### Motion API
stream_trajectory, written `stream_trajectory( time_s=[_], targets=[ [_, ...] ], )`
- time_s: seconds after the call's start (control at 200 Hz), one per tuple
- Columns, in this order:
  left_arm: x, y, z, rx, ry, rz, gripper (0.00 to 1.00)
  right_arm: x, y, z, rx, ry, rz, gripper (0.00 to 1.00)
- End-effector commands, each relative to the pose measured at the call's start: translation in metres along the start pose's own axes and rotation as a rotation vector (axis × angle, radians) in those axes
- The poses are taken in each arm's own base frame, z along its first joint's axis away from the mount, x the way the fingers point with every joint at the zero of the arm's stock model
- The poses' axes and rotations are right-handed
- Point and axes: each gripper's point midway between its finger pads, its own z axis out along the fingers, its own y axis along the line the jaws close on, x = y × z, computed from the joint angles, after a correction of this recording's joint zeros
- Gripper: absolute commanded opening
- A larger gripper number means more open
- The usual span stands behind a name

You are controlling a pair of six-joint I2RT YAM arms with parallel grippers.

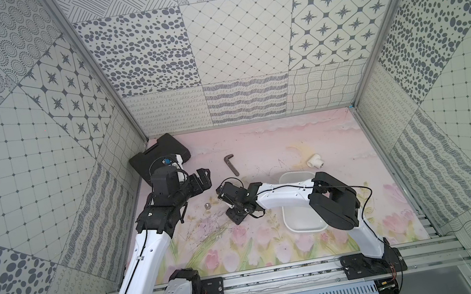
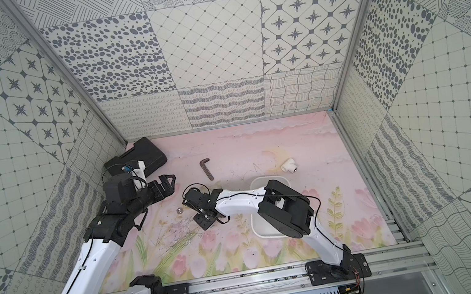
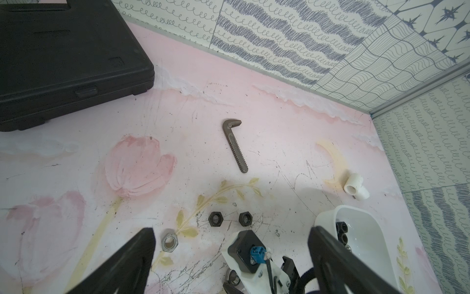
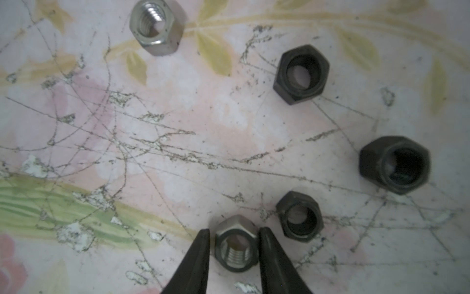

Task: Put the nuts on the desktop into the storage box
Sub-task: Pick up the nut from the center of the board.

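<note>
In the right wrist view my right gripper (image 4: 234, 230) is shut on a silver nut (image 4: 235, 250) that rests on the scuffed pink desktop (image 1: 291, 141). Three black nuts (image 4: 301, 73) (image 4: 395, 164) (image 4: 300, 216) and another silver nut (image 4: 155, 26) lie close by. In both top views that gripper (image 1: 222, 193) points down left of the white storage box (image 1: 302, 227), which holds black nuts (image 3: 342, 229). My left gripper (image 3: 231, 231) hangs open above the desktop, holding nothing. A shiny nut (image 1: 207, 206) sits below it.
A black tool case (image 1: 158, 157) lies at the back left corner. A dark L-shaped toothed tool (image 1: 231, 164) and a white pipe elbow (image 1: 315, 160) lie behind the nuts and the box. My right forearm crosses over the box. Patterned walls close in three sides.
</note>
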Motion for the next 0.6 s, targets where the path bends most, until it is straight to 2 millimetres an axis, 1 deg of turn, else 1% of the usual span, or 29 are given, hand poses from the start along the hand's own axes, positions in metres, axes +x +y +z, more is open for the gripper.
stream_trajectory(
  time_s=[0.0, 0.04, 0.135, 0.2, 0.25, 0.305, 0.365, 0.405, 0.485, 0.525, 0.595],
  targets=[
    [-0.002, 0.000, 0.000, -0.003, -0.015, 0.009, 0.99, -0.001, 0.001, 0.008, 0.002, 0.002, 0.001, 0.26],
    [-0.003, 0.000, 0.000, -0.003, -0.015, 0.009, 0.99, -0.001, 0.001, 0.006, 0.002, -0.001, 0.000, 0.23],
    [-0.003, 0.000, 0.000, -0.004, -0.016, 0.010, 0.99, -0.002, 0.001, -0.002, -0.004, -0.015, -0.004, 0.20],
    [-0.002, 0.001, 0.000, -0.004, -0.013, 0.009, 0.99, -0.007, 0.002, -0.014, -0.016, -0.045, -0.006, 0.19],
    [-0.001, 0.000, 0.000, -0.003, -0.012, 0.008, 0.99, -0.011, 0.003, -0.025, -0.033, -0.079, -0.001, 0.19],
    [-0.002, 0.000, 0.000, -0.003, -0.013, 0.008, 0.99, -0.019, 0.002, -0.044, -0.058, -0.125, 0.021, 0.18],
    [-0.002, 0.001, -0.001, -0.005, -0.015, 0.009, 0.99, -0.029, -0.003, -0.070, -0.080, -0.193, 0.061, 0.18],
    [-0.002, 0.001, -0.001, -0.008, -0.016, 0.009, 0.99, -0.036, -0.008, -0.089, -0.097, -0.248, 0.085, 0.19],
    [-0.003, 0.001, -0.001, -0.006, -0.018, 0.009, 0.99, -0.039, -0.025, -0.122, -0.100, -0.322, 0.120, 0.19],
    [-0.003, 0.001, -0.001, -0.007, -0.017, 0.009, 0.99, -0.038, -0.039, -0.137, -0.082, -0.350, 0.139, 0.19],
    [-0.003, 0.000, -0.002, -0.005, -0.016, 0.010, 0.99, -0.027, -0.066, -0.157, -0.053, -0.372, 0.186, 0.19]
  ],
)
